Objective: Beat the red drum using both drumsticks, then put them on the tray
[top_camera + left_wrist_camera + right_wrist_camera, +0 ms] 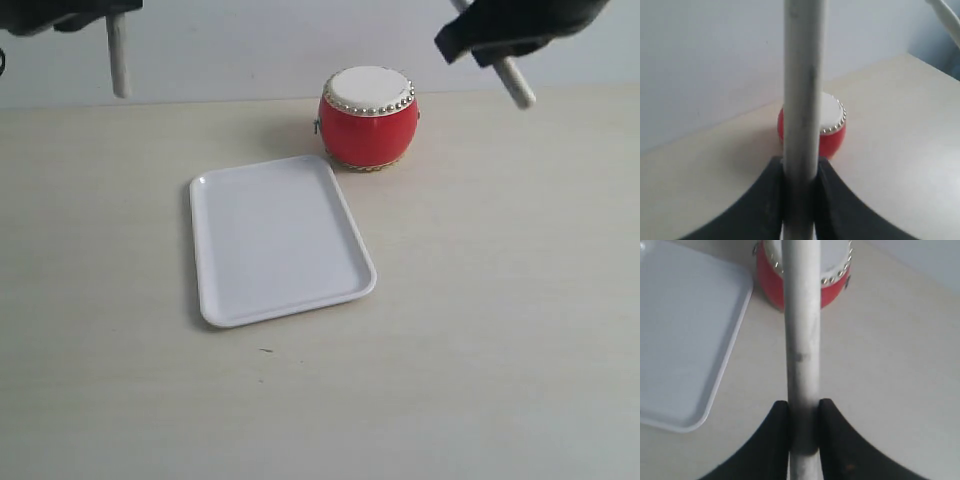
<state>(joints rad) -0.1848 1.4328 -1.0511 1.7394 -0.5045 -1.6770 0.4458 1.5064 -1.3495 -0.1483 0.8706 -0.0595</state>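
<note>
The red drum [368,118] stands at the back of the table, cream skin up, studs round its rim. The white tray [278,238] lies flat just in front of it and to the left, with nothing on it. My left gripper [800,170] is shut on a pale drumstick [802,85], held high at the far left, well away from the drum [832,136]. My right gripper [804,412] is shut on the other drumstick [801,315], raised above and to the right of the drum [771,282]. Both sticks [118,55] [515,80] hang in the air, touching nothing.
The tray's edge [715,385] shows in the right wrist view beside the drum. A pale wall rises behind the table. Bare light wood tabletop [480,330] spreads to the right and front.
</note>
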